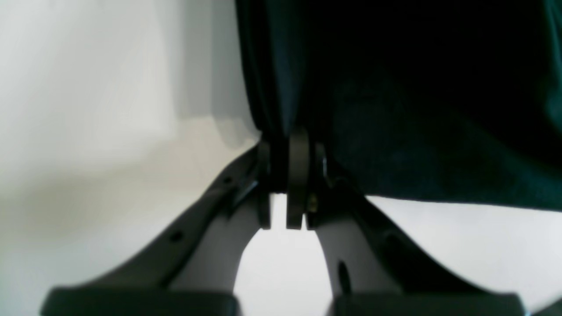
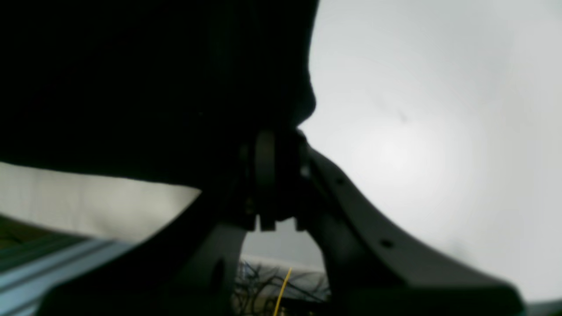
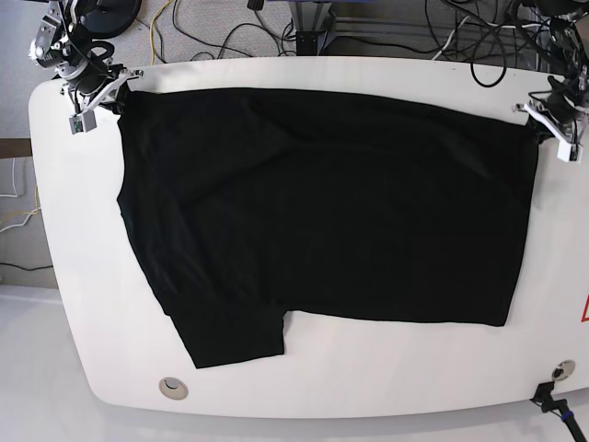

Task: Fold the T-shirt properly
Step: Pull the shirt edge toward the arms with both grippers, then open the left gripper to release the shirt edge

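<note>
Lying flat on the white bench [image 3: 368, 387], a black T-shirt [image 3: 322, 203]; left gripper [image 1: 287, 175] and right gripper [image 2: 274, 175] each clamp a far corner.

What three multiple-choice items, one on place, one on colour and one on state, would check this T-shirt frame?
1. Where does the left hand grip the T-shirt?
A. at a far corner, on the base view's right
B. at the near sleeve
C. at the middle of the cloth

2. What colour is the T-shirt?
A. white
B. black
C. red

3. How do the two hands stand?
A. both open above the cloth
B. only the right hand shut
C. both shut on the cloth

Key: 1 A, the base view shows that hand at the far edge on its right, at the cloth's corner. 2 B, the cloth is plain black on the white table. 3 C, each wrist view shows the fingers closed with dark fabric pinched between them.
</note>
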Robot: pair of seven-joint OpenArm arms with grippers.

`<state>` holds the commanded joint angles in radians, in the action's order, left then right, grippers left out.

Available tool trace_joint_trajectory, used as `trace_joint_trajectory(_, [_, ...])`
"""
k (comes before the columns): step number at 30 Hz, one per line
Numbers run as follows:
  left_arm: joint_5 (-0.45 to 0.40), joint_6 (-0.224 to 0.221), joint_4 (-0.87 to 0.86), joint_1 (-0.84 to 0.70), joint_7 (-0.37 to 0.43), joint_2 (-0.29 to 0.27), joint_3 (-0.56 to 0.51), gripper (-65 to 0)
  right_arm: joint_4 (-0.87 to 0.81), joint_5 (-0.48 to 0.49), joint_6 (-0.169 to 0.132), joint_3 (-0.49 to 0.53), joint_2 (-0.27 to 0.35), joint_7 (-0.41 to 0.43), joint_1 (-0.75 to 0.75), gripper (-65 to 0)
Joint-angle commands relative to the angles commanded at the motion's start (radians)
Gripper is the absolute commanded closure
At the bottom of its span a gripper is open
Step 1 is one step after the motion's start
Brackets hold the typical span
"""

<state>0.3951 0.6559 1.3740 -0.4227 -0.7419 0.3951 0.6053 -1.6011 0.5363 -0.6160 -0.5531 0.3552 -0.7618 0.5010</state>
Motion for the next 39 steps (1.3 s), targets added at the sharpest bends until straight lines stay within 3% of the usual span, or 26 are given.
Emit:
trace_joint_trajectory(3, [0.000,0.000,0.049,-0.089,0.002,-0.029,0.029,0.0,-0.017,0.000,0.000,0.021,0.029,0.000,0.038,0.0])
trace_joint_trajectory(6, [-0.005,0.042,0.080,-0.137,0.003,-0.061,0.061,0.0,-0.031,0.000,0.000,0.021,0.034,0.000,0.057,0.0])
trace_joint_trajectory(8, [-0.006,0.042,0.083,-0.150,0.002,-0.069,0.083,0.0,-0.031,0.000,0.000,0.021,0.034,0.000,0.057,0.0])
trace_joint_trajectory(26, [-0.006,0.042,0.084,-0.173,0.000,-0.069,0.083,0.0,-0.032,0.000,0.000,0.020,0.032,0.000,0.077,0.0])
trace_joint_trajectory(29, [-0.006,0.042,0.094,-0.172,0.003,-0.064,0.084,-20.0,-0.034,0.000,0.002,0.014,0.032,0.000,0.075,-2.3])
trace_joint_trajectory(32, [-0.008,0.042,0.123,-0.170,0.002,-0.048,0.084,-33.0,-0.055,0.000,0.000,0.014,0.035,0.000,0.074,-19.5])
trace_joint_trajectory(35, [-0.008,0.042,0.173,-0.150,0.000,-0.046,0.084,-36.6,-0.117,0.000,0.000,0.012,0.035,0.000,0.061,-28.5])
trace_joint_trajectory(39, [-0.046,0.042,0.267,-0.120,0.000,-0.046,0.083,-36.6,-0.215,0.000,0.002,0.014,0.035,0.000,0.060,-29.0])
